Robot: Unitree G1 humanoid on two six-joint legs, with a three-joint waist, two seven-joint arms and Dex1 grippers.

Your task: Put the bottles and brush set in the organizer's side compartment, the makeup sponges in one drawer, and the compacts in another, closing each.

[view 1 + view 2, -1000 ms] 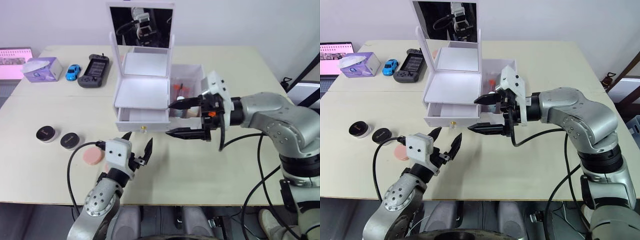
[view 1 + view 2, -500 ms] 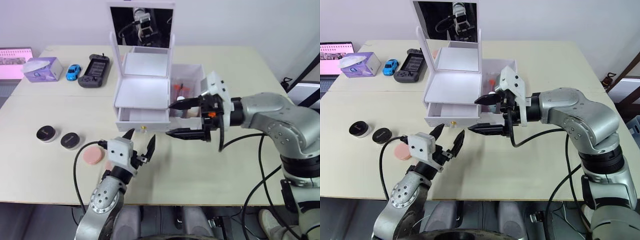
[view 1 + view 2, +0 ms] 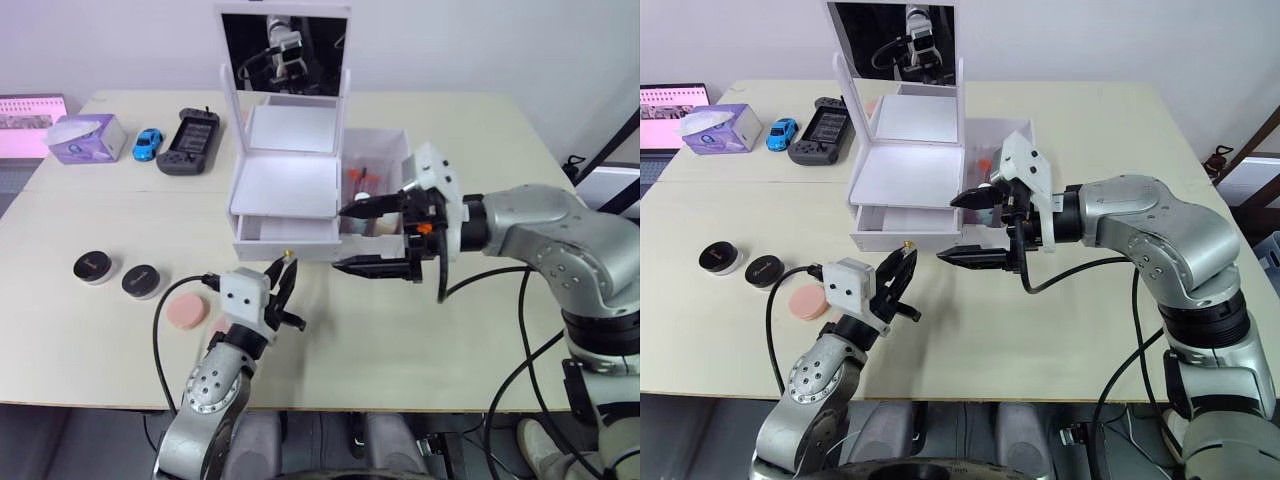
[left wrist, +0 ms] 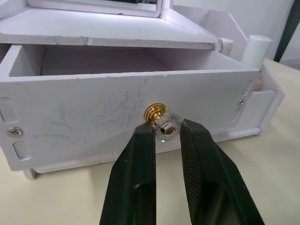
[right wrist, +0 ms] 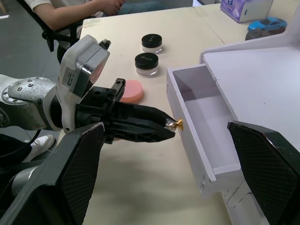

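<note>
The white organizer (image 3: 285, 185) stands mid-table with its mirror upright and its lower drawer (image 3: 285, 232) pulled partly out, nothing showing inside it. My left gripper (image 4: 166, 129) is shut on that drawer's gold knob (image 4: 158, 114), pinching its tip. My right gripper (image 3: 339, 238) hangs open just in front of the side compartment (image 3: 392, 150), where the orange-handled brush set (image 3: 360, 178) and a white-capped bottle (image 4: 255, 47) stand. A pink makeup sponge (image 3: 185, 311) lies left of my left arm. Two black-topped compacts (image 3: 93, 267) (image 3: 140, 281) sit further left.
A purple tissue box (image 3: 85, 137), a blue toy car (image 3: 147, 143) and a black game controller (image 3: 188, 127) line the far left of the table. A screen (image 3: 28, 110) stands at the far left corner. A person's arm (image 5: 70, 9) rests beyond the table.
My left gripper has moved forward to the drawer front and its fingers have come together on the gold knob. The right arm has stayed where it was.
</note>
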